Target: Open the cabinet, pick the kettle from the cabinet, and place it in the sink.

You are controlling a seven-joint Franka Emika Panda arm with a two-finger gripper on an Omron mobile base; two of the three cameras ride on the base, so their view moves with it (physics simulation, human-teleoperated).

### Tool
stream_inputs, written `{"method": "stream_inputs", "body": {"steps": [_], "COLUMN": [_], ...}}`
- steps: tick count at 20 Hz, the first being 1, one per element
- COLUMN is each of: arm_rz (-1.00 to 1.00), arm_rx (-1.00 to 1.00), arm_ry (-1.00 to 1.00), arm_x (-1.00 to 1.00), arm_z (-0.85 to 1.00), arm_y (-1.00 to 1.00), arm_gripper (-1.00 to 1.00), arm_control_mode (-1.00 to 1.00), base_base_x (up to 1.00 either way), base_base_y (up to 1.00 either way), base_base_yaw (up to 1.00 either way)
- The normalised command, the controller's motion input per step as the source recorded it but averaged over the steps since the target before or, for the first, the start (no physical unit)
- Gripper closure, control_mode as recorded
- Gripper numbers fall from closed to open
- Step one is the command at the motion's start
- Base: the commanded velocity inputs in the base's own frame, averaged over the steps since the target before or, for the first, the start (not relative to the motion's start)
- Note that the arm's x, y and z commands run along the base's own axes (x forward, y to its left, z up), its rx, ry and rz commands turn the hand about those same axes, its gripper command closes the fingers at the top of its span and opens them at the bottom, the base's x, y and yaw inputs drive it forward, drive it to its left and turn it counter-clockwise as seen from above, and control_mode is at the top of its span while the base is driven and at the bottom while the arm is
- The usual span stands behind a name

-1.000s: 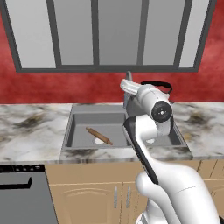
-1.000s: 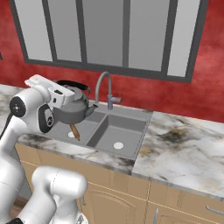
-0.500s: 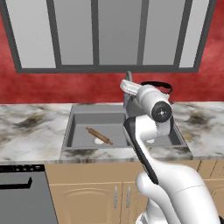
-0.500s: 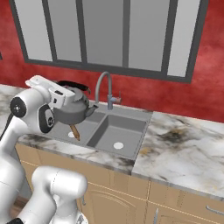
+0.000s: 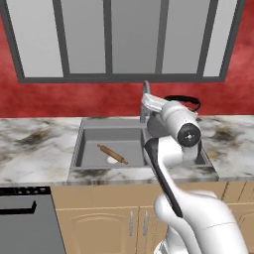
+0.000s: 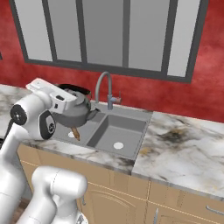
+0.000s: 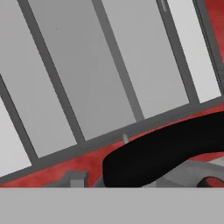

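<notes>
I have the kettle (image 6: 73, 113) clamped by its top, below the black handle, in the gripper (image 6: 65, 99), over the sink (image 6: 114, 131) (rolling pin (image 5: 112, 154) at 9 o'clock).

Bright, even rendered light, soft shadows, slightly blurry

A marble counter (image 5: 34, 149) holds the sink (image 6: 127, 120), rolling pin (image 5: 112, 154) inside.

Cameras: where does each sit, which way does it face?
Left base view: behind-left, facing the sink; arm rises lower right.
Right base view: behind-right, same sink; arm lower left, kettle held over the basin.
Hand view: on the hand, tilted toward the window; kettle's black handle up close.
Shared by base views: sink, faucet, rolling pin.
</notes>
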Motion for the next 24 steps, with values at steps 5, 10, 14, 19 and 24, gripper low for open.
{"method": "stream_inputs", "body": {"steps": [5, 10, 14, 19, 24], "arm_rz": [0.13, 0.27, 0.34, 0.34, 0.29], "arm_rx": [0.00, 0.00, 0.00, 0.00, 0.00], "arm_ry": [0.03, 0.12, 0.05, 0.00, -0.03], "arm_x": [-0.17, -0.07, -0.06, -0.05, 0.00], "arm_z": [0.04, 0.05, 0.03, 0.00, -0.01], "arm_y": [-0.33, -0.39, -0.42, -0.44, -0.40], "arm_gripper": [1.00, 1.00, 1.00, 1.00, 1.00], "arm_control_mode": [-1.00, -1.00, -1.00, -1.00, -1.00], "base_base_x": [0.00, 0.00, 0.00, 0.00, 0.00], "base_base_y": [0.00, 0.00, 0.00, 0.00, 0.00], "base_base_yaw": [0.00, 0.00, 0.00, 0.00, 0.00]}}
